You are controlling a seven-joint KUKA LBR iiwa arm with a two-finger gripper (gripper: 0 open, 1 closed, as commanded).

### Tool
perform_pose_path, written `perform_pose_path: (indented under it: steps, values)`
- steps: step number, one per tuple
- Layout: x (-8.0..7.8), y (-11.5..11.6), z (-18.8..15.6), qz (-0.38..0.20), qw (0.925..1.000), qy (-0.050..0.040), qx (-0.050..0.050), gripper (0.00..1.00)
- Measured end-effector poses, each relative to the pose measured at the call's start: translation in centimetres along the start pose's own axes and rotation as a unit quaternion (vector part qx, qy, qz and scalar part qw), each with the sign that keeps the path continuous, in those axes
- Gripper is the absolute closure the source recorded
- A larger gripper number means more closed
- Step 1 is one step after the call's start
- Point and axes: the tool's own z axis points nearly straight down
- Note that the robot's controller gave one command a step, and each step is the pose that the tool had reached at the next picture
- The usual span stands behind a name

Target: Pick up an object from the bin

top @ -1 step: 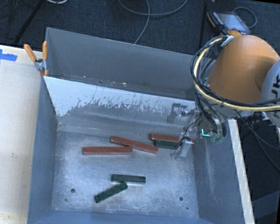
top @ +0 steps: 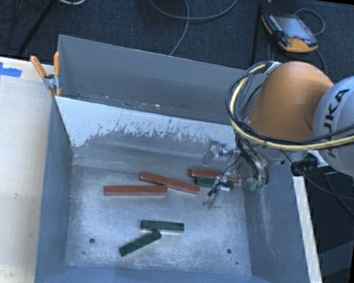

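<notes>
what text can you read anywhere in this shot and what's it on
"UKA": on the white arm; the start of the word is out of sight.
Device on the floor at the top: anything on its screen is too small to read.
Brown sticks and green sticks in the bin: no lettering to be seen.

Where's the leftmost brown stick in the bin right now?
The leftmost brown stick lies flat on the bin floor, left of centre, its right end beside the second brown stick; the gripper is off to its right.
</notes>
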Motion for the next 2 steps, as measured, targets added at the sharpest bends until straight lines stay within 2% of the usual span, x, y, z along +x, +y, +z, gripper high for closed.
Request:
perform_pose_path:
  steps: [1, 2]
  values:
    - [-1.34, 1.31, 12.69, -0.030, 0.9995, 0.0016, 0.000, 0.00]
    - [-1.52, 1.31, 12.23, -0.030, 0.9995, -0.0018, 0.001, 1.00]
